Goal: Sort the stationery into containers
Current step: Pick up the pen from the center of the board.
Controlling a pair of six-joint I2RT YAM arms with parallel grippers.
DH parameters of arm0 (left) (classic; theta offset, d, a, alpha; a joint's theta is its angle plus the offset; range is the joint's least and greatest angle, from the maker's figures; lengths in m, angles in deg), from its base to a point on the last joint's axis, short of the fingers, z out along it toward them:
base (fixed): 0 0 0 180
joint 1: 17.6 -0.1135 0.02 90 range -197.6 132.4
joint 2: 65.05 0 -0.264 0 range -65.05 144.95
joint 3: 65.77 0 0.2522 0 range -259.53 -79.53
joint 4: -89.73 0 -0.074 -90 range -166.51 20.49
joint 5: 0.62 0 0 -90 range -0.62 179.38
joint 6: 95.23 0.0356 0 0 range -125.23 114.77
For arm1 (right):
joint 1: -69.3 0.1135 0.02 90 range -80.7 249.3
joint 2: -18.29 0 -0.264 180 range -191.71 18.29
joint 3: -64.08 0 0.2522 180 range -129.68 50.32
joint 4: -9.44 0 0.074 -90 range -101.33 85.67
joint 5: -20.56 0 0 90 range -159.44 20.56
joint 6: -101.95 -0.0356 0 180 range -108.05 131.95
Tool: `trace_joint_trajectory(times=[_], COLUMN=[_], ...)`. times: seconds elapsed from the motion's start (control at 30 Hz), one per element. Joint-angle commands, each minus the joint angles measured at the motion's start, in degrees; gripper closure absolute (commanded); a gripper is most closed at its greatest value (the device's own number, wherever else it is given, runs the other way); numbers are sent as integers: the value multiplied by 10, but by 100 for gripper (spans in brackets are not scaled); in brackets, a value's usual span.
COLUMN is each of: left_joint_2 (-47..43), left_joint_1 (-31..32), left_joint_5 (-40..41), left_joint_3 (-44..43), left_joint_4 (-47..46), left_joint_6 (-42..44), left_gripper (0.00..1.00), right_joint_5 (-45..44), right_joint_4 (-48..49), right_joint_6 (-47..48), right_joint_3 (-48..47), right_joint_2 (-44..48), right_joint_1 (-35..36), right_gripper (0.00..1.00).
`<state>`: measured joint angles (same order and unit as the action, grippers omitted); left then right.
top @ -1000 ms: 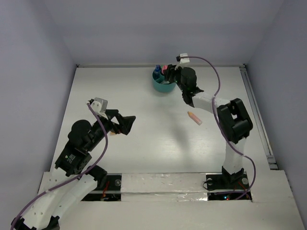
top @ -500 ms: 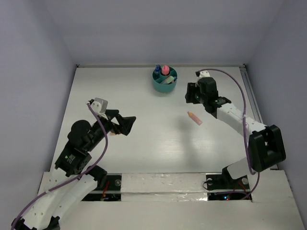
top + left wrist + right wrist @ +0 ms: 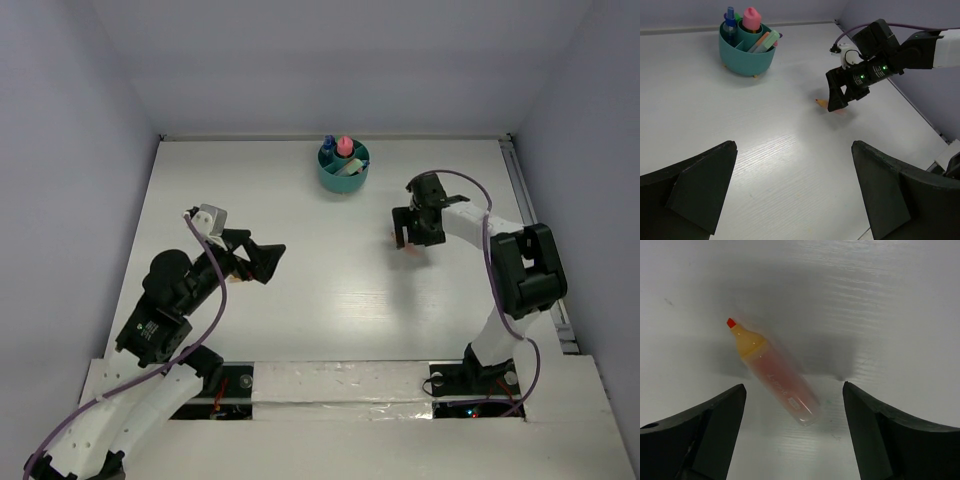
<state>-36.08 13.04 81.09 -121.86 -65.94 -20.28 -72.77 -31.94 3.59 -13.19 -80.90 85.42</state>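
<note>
An uncapped pink-orange highlighter lies flat on the white table, its red tip pointing up-left in the right wrist view. My right gripper hangs open just above it, one finger on each side, not touching. In the left wrist view the highlighter peeks out under that gripper. The round teal cup stands at the far middle of the table and holds a pink-capped bottle, a blue-capped item and pale markers. My left gripper is open and empty over the left middle of the table.
Grey walls close the table on three sides. A metal rail runs along the right edge. Taped boards cover the near edge by the arm bases.
My right gripper left the teal cup, swung right and toward the near edge, and now hangs over the highlighter on the table. The left arm has not moved.
</note>
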Motion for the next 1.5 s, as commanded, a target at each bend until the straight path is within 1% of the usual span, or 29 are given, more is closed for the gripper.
trace_joint_trajectory(times=[0.0,0.03,0.07,0.13,0.17,0.3,0.4,0.43,0.57,0.63,0.7,0.73,0.77,0.8,0.83,0.87,0.9,0.93,0.97,1.0,1.03,1.1,1.13,1.17,1.23,1.3,1.37,1.47], left_joint_2=[-8,-8,-8,-2,0,23,29,29,32,40,50,54,58,67,71,73,75,75,75,75,77,84,86,89,97,99,94,89], left_joint_1=[-4,-4,-4,-4,-4,-4,-4,-4,-4,-4,-4,-4,-4,-4,-4,-4,-4,-4,-4,-4,-4,-4,-4,-4,-4,-4,-4,-9], left_joint_5=[-2,-2,0,-1,-11,-40,-44,-43,-56,-69,-95,-104,-122,-129,-129,-121,-114,-107,-101,-96,-93,-89,-86,-74,-55,-19,12,20], left_joint_3=[7,7,6,5,6,6,6,7,11,11,12,16,16,17,15,14,14,14,14,15,16,17,17,16,13,9,8,8], left_joint_4=[-22,-22,-22,-23,-25,-32,-34,-34,-38,-43,-57,-64,-70,-75,-74,-73,-70,-67,-65,-63,-62,-59,-57,-54,-42,-34,-27,-29], left_joint_6=[3,2,1,-2,-3,-10,-8,-8,-12,-17,-26,-37,-41,-44,-45,-42,-41,-40,-39,-39,-39,-42,-42,-42,-42,-42,-45,-47], left_gripper=[1,1,1,1,1,1,1,1,1,1,1,1,1,1,1,1,12,16,19,20,26,32,33,33,30,26,26,29], right_joint_5=[27,28,30,55,59,75,74,73,76,75,55,50,46,48,49,51,68,68,61,56,58,68,68,68,53,44,37,15], right_joint_4=[-6,-7,-8,3,7,16,22,27,36,44,60,81,90,98,121,136,153,181,199,221,266,321,358,371,402,416,437,457], right_joint_6=[23,26,27,29,32,36,38,36,31,28,22,19,13,-1,-9,-34,-47,-61,-76,-102,-121,-165,-176,-182,-198,-206,-210,-216], right_joint_3=[-37,-46,-49,-49,-45,-50,-54,-54,-55,-52,-45,-40,-41,-43,-45,-51,-56,-63,-68,-72,-72,-70,-72,-73,-86,-92,-93,-85], right_joint_2=[-12,-27,-33,-40,-45,-64,-80,-83,-92,-86,-70,-58,-33,-19,-4,26,38,48,56,68,72,73,71,68,61,59,62,70], right_joint_1=[-8,-8,-8,-8,-8,-2,4,4,9,25,45,60,93,112,132,171,188,207,224,258,272,311,322,332,353,361,369,382], right_gripper=[18,21,27,33,34,34,34,36,69,83,90,91,93,93,93,94,94,96,96,97,97,97,98,97,98,99,99,99])
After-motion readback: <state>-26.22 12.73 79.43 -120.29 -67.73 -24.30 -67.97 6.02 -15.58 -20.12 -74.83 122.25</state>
